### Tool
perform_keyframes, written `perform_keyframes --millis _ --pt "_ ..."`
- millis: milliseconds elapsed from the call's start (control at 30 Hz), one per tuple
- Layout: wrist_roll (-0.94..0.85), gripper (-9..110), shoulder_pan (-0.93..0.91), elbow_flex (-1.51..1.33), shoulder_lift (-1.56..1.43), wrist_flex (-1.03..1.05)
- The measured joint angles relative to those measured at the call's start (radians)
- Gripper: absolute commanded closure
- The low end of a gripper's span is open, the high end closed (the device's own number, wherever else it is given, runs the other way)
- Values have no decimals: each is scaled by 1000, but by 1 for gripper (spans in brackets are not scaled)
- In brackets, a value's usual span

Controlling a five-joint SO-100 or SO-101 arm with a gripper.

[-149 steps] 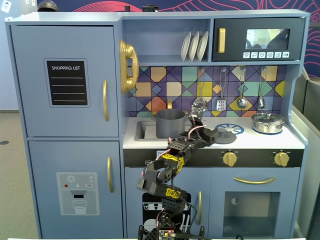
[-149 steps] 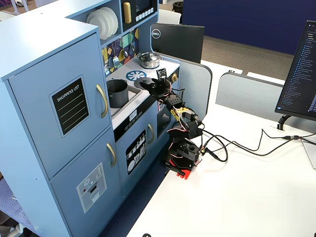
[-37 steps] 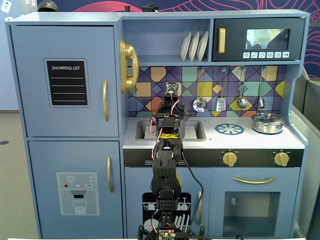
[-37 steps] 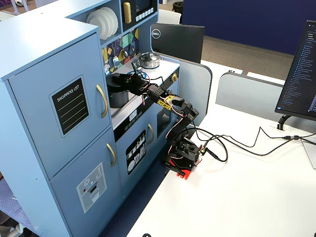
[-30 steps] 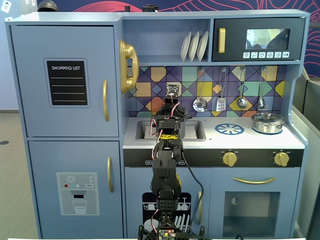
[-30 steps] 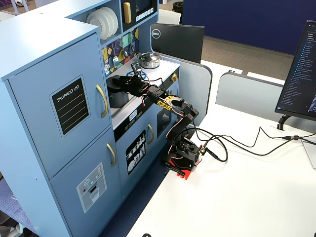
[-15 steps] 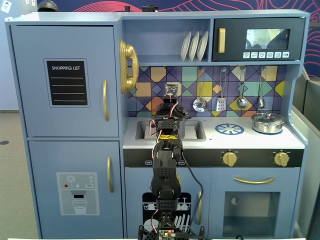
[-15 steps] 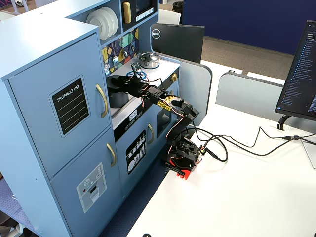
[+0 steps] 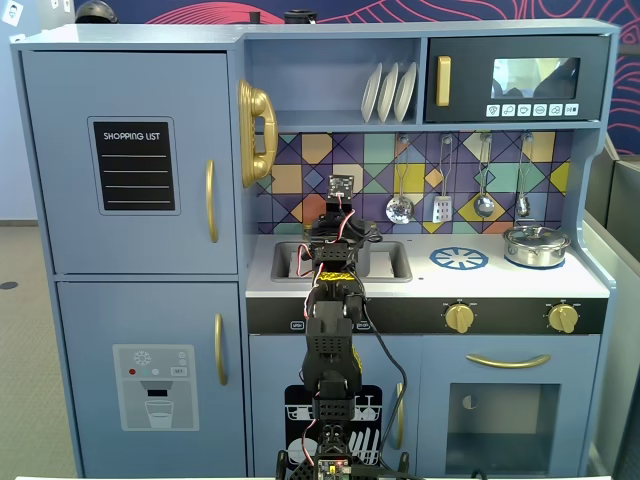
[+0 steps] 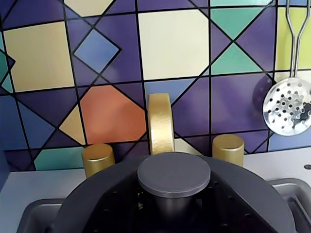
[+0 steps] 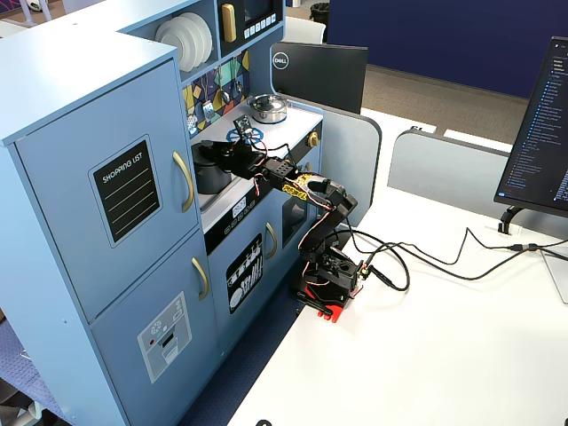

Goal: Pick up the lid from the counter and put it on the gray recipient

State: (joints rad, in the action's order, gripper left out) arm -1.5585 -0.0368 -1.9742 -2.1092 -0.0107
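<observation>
The dark gray lid (image 10: 252, 182) with its round knob (image 10: 174, 174) fills the bottom of the wrist view. My gripper (image 10: 172, 208) is shut on the lid, and its black jaw covers the lid's near part up to the knob. In a fixed view the lid (image 11: 208, 147) lies level on top of the gray recipient (image 11: 209, 177), which stands in the sink, and the gripper (image 11: 231, 153) reaches it from the right. In the front fixed view the arm (image 9: 330, 300) hides most of the pot and lid.
A gold faucet (image 10: 160, 124) and two gold taps (image 10: 98, 159) stand just behind the lid. A skimmer (image 10: 287, 107) hangs on the tiled wall. The shiny silver lidded pot (image 9: 536, 245) stands at the counter's right end, beside a blue burner mark (image 9: 459, 258).
Five seconds ago the gripper held the lid over the counter right of the sink. It has swung left over the gray pot and, over the last second, sunk slightly.
</observation>
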Motion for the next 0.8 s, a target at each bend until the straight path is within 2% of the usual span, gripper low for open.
perform_keyframes --millis 200,333,400,633,800 --pt "-25 99 0 -41 -2 -6" --pt "-34 80 2 -72 -25 -25" --pt "-34 75 0 -84 -37 -26" --pt "-77 74 14 -74 -63 2" --pt "-94 76 34 -34 -152 163"
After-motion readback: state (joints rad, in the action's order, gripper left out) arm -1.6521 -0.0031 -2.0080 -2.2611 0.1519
